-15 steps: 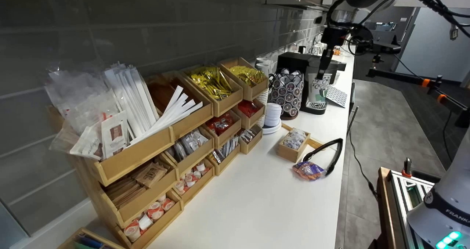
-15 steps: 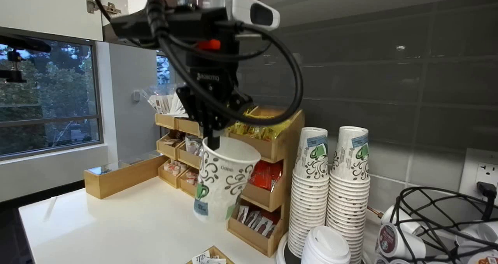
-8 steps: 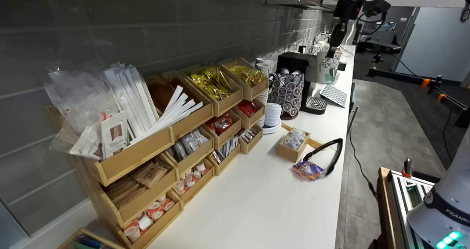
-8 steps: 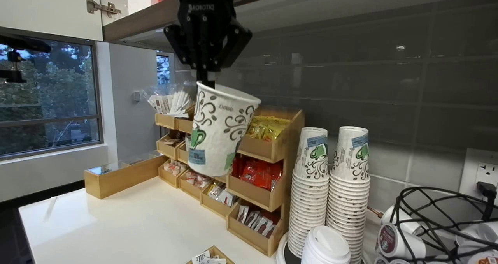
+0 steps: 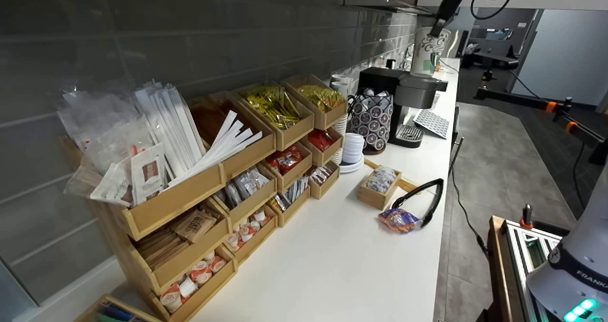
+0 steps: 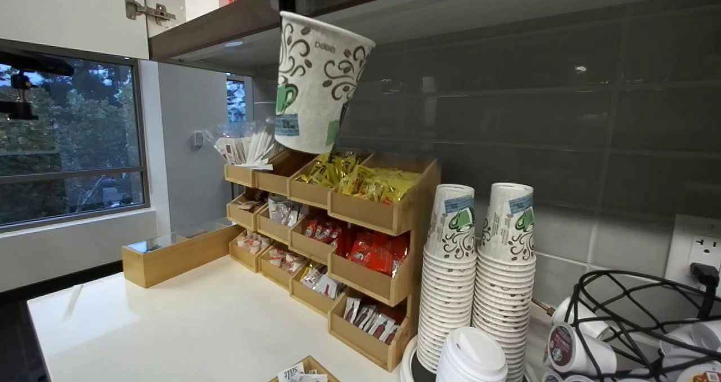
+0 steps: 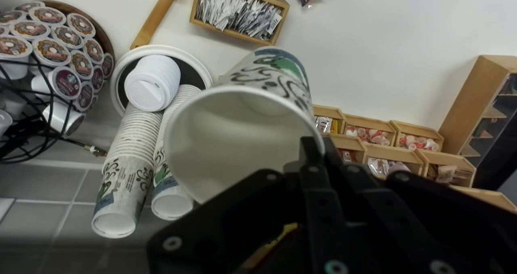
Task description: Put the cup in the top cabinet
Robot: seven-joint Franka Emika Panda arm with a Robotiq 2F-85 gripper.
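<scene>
The cup (image 6: pixel 318 83) is a white paper cup with a dark swirl print and a green mug. It hangs slightly tilted, mouth up, high above the counter. My gripper (image 6: pixel 290 1) is shut on its rim; most of the gripper is cut off by the top edge there. In an exterior view the gripper (image 5: pixel 437 30) holds the cup (image 5: pixel 425 51). In the wrist view the fingertips (image 7: pixel 317 148) pinch the rim of the cup (image 7: pixel 234 140). The top cabinet (image 6: pixel 208 32) shows its brown lower edge, a pale open door (image 6: pixel 73 10) and part of its inside.
A wooden rack of packets (image 6: pixel 366 216) stands against the tiled wall below the cup. Beside it are two stacks of paper cups (image 6: pixel 448 292) and a wire pod basket (image 6: pixel 631 297). A coffee machine (image 5: pixel 415 91) and a small packet box (image 5: pixel 375 198) stand on the counter.
The gripper has risen with the cup, from in front of the rack to about the height of the cabinet's lower edge. The cup stays in the grip.
</scene>
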